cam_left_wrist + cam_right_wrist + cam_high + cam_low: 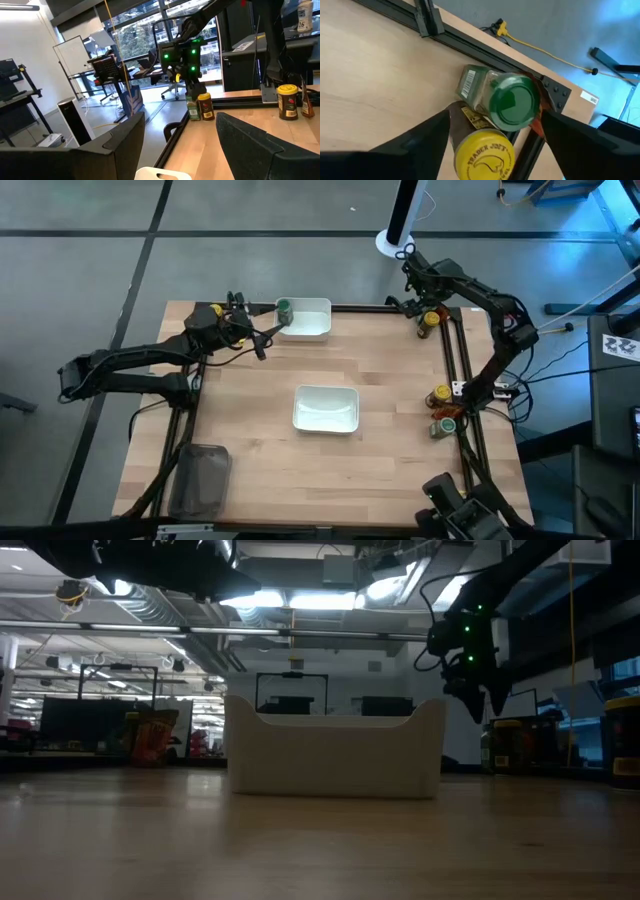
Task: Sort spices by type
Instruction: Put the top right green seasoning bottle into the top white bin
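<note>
My left gripper [272, 332] [181, 120] is open beside the left end of the far white bowl [310, 320], with nothing between its fingers. A green-capped jar [284, 308] stands at that end of the bowl. My right gripper [422, 302] [495, 117] is open over the table's far right corner, pointing down. Its fingers stand on either side of a green-capped jar [512, 102] and a yellow-capped jar [482, 152], which stand together against the rail. An orange packet edge [541, 107] shows behind the green cap.
A second white bowl [326, 408] sits mid-table. A clear grey tray [200, 480] lies at the near left corner. Another yellow-capped jar [440, 394] and a green-capped one [446, 425] stand by the black rail [458, 370] along the right edge.
</note>
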Robot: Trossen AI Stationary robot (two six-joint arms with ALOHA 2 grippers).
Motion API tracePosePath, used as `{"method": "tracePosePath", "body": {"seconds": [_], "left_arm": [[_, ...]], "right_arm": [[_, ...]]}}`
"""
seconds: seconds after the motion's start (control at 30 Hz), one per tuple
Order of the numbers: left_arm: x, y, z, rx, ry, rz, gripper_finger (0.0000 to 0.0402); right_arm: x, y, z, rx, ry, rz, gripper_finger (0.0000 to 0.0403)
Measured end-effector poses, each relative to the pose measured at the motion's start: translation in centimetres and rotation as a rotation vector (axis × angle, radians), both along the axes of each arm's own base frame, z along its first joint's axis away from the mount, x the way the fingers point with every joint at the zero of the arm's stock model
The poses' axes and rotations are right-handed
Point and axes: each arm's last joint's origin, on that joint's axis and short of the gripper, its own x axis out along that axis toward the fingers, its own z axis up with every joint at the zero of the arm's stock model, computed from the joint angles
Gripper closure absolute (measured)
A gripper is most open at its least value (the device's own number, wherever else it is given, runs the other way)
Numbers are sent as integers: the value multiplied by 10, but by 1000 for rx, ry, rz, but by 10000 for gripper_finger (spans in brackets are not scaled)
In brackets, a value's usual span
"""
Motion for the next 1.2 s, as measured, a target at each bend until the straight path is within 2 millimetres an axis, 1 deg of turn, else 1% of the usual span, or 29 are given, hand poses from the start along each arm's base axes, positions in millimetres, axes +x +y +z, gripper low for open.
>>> {"method": "tracePosePath", "body": {"seconds": [0.2,0.33,0.53,0.77,0.87,1.1,1.2], "left_arm": [[0,0,0,0,0,0,166],[0,0,0,0,0,0,166],[0,0,0,0,0,0,166],[0,0,0,0,0,0,166],[0,0,0,0,0,0,166],[0,0,0,0,0,0,166],[0,0,0,0,0,0,166]], "right_arm": [[3,-4,-10,29,7,-9,84],[3,-7,-15,14,51,-26,84],[3,-9,-15,-9,52,-30,84],[-10,-18,-15,-9,28,-86,84],[-13,-19,-16,17,-14,-93,84],[-13,-22,-16,11,-43,-96,84],[-12,-24,-19,23,-54,-98,84]]}}
